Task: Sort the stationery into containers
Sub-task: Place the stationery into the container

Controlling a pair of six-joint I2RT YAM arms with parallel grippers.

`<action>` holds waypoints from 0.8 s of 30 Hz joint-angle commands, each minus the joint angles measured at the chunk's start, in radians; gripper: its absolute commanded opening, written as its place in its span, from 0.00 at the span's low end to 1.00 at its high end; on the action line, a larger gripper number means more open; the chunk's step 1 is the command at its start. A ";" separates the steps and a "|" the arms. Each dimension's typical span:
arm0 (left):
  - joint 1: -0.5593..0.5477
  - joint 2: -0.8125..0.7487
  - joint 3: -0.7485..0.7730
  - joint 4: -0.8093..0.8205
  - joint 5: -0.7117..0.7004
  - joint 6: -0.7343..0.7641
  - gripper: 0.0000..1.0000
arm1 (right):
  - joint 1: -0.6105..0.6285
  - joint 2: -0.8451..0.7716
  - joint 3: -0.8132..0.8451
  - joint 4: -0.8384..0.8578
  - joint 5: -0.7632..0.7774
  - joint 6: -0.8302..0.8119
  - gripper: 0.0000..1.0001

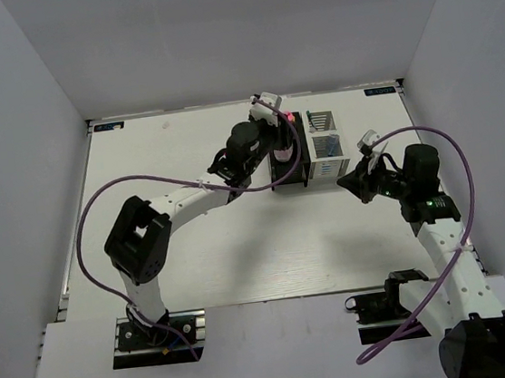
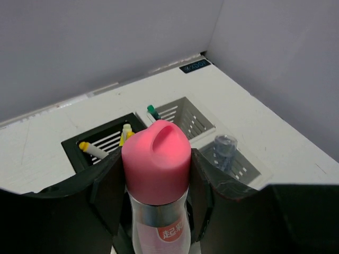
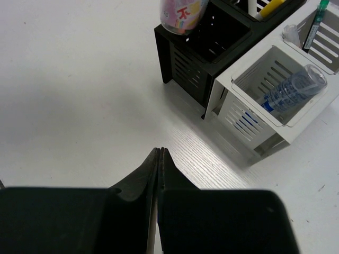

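Observation:
My left gripper [image 1: 284, 147] [image 2: 157, 177] is shut on the stubby pink tube [image 2: 157, 153], holding it upright over the black organiser box [image 1: 289, 174] [image 2: 74, 147]. In the right wrist view the tube's lower end [image 3: 183, 11] hangs above the near compartment of the black box [image 3: 193, 58]. Yellow-ended pens [image 2: 126, 132] stand in the black box. The white box [image 1: 329, 155] [image 3: 238, 114] holds the clear blue-tipped tube [image 3: 294, 87] [image 2: 225, 147] and a green-ended pen [image 3: 316, 21] [image 2: 152, 111]. My right gripper [image 1: 350, 181] [image 3: 160, 152] is shut and empty, high over the table right of the boxes.
The two boxes stand side by side at the table's far middle. Grey walls close in the back and both sides. Purple cables loop off both arms.

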 commanded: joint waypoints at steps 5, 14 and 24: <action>-0.005 0.077 0.097 0.159 -0.058 0.040 0.00 | -0.055 -0.026 -0.021 0.028 -0.068 -0.011 0.00; -0.014 0.198 0.160 0.168 -0.072 0.060 0.06 | -0.091 -0.013 -0.024 0.019 -0.114 -0.020 0.01; -0.023 0.096 0.079 0.164 -0.043 0.071 0.87 | -0.117 -0.016 -0.018 0.000 -0.151 -0.036 0.31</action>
